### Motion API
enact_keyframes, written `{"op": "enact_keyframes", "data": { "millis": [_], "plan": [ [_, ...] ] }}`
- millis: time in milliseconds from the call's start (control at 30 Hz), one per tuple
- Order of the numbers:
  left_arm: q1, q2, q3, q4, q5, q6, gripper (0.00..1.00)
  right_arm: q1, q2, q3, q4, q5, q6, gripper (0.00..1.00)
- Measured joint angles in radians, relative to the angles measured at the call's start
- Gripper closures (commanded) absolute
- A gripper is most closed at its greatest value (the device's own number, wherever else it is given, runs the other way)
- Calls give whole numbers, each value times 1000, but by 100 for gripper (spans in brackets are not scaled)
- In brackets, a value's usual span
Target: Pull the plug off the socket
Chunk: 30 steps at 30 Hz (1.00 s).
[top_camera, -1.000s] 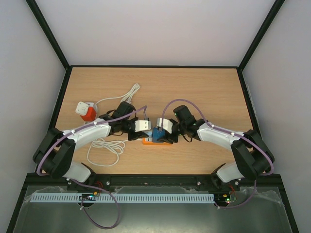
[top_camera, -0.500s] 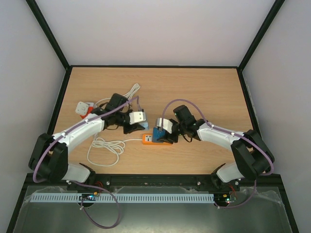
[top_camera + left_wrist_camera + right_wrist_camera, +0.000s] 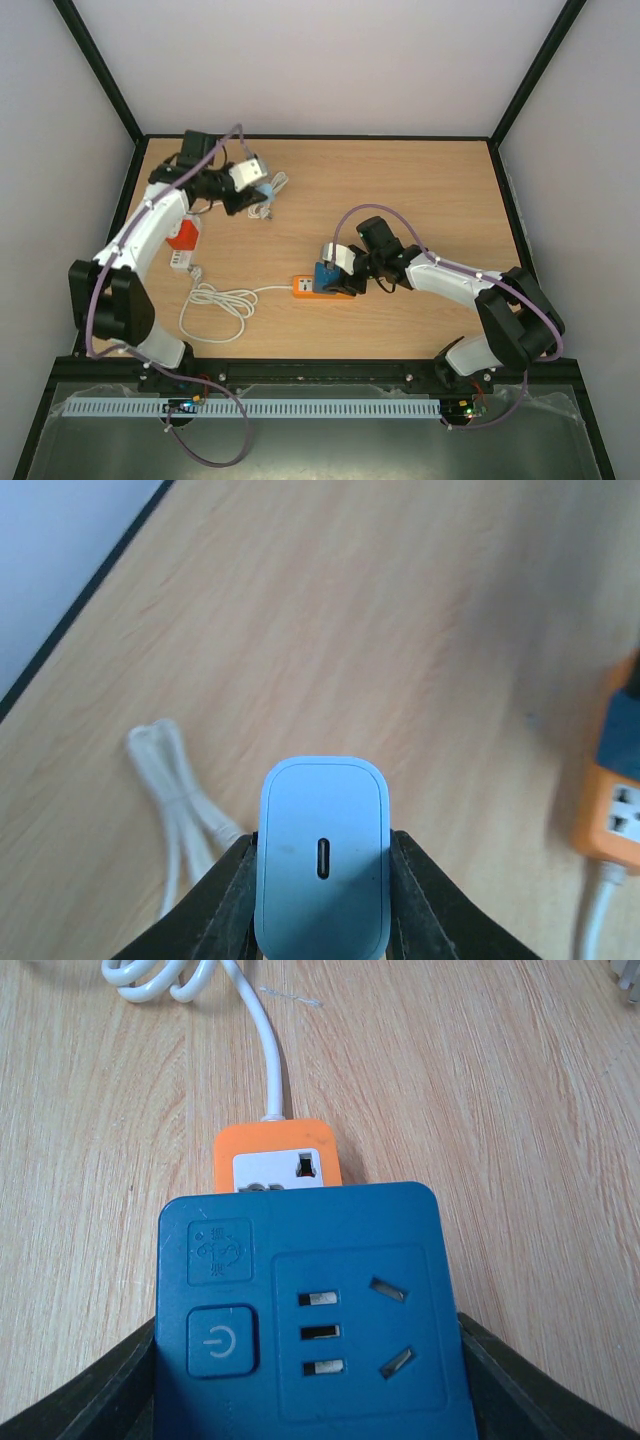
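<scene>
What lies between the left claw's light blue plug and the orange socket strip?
Bare table, the top view shows; a white cable lies beside the plug.

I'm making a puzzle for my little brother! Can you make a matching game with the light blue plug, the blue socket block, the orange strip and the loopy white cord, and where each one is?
1 light blue plug
2 blue socket block
3 orange strip
4 white cord

A looped on the table
B between the fingers of the right gripper
C partly under the blue block
D in the left gripper, far from the strip

Pairs: 1-D, 2-B, 3-C, 4-A
</scene>
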Motion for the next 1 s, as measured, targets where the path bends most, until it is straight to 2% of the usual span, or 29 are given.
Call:
{"op": "enact_keyframes", "data": {
  "millis": [300,667,800,1000],
  "plan": [
    [228,331,380,-101,22,-80,79,0,0,0,1,3,3,71],
    [436,707,761,-122,76,-308,78,0,0,0,1,3,3,71],
    [480,810,853,-132,78,-359,78,0,0,0,1,3,3,71],
    [524,882,885,-134,89,-406,77,0,0,0,1,3,3,70]
  ]
}}
